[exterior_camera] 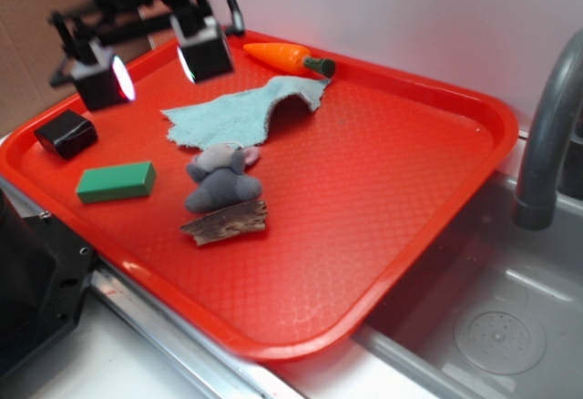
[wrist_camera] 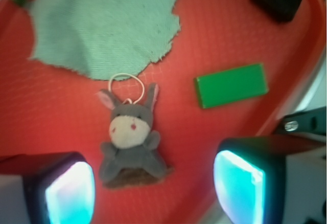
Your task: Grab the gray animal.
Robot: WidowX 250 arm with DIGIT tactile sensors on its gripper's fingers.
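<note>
While gripper [exterior_camera: 155,69] hangs open | gray animal [exterior_camera: 221,179] touches bark [exterior_camera: 226,221] | no writing legible

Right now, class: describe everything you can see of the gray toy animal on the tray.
The gray animal is a small, soft-looking plush: dark gray body, pale muzzle with two red dots, pink-lined ears, a white loop at its head. It lies face up on the red tray, just clear of the blue cloth, its lower end against the bark piece. The gripper is not touching it.
</note>
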